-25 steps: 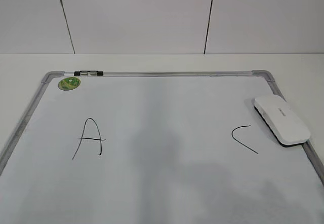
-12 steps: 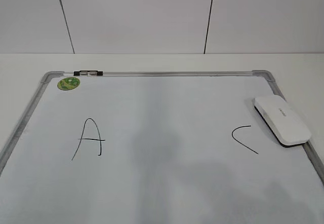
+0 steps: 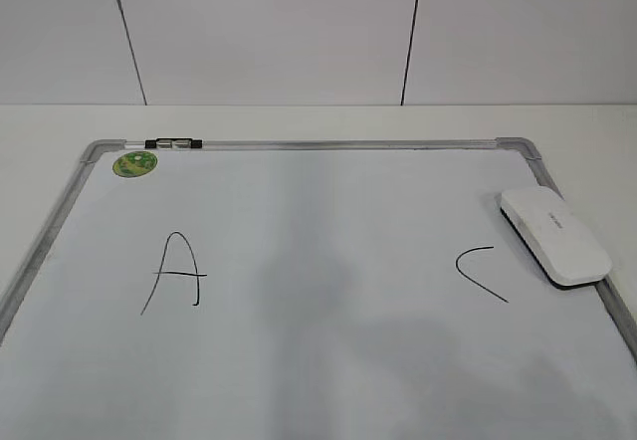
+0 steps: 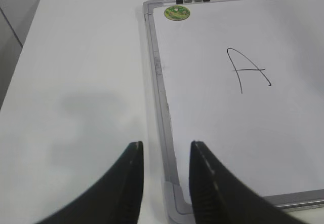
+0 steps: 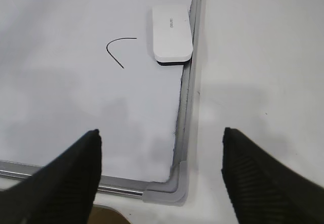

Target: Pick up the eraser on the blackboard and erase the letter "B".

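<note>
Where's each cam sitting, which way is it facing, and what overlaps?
Exterior: raised front, slanting down over the whiteboard toward the wall; no robot parts.
Left wrist: above the board's near-left corner; left gripper open, empty; sees "A".
Right wrist: above the near-right corner; right gripper wide open; sees eraser.
Shared: each wrist's items also appear in exterior.

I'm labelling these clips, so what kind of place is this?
Probably an indoor lab or test bench: a plain white table, bare panelled wall, and a whiteboard laid flat with an eraser.
</note>
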Robot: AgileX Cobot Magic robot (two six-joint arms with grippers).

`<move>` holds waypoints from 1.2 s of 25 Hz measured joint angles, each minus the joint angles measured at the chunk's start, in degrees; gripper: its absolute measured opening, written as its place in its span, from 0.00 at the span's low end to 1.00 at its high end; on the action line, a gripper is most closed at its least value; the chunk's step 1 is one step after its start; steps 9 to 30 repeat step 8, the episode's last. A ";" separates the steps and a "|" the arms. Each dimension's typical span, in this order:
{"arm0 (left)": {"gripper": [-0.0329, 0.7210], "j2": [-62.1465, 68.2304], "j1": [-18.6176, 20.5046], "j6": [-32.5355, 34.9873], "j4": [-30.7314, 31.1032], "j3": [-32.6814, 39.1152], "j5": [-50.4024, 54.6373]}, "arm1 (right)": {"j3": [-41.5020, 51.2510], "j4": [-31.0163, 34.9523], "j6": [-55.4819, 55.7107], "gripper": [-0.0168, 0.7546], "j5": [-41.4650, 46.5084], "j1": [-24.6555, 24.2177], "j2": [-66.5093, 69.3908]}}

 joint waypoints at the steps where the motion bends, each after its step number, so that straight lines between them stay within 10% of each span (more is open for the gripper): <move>1: 0.36 0.00 0.00 0.00 0.00 0.00 0.00 | 0.00 0.00 0.00 0.76 0.00 0.00 0.00; 30: 0.36 0.00 0.00 0.00 0.00 0.00 0.00 | 0.00 0.00 0.00 0.76 0.00 0.00 0.00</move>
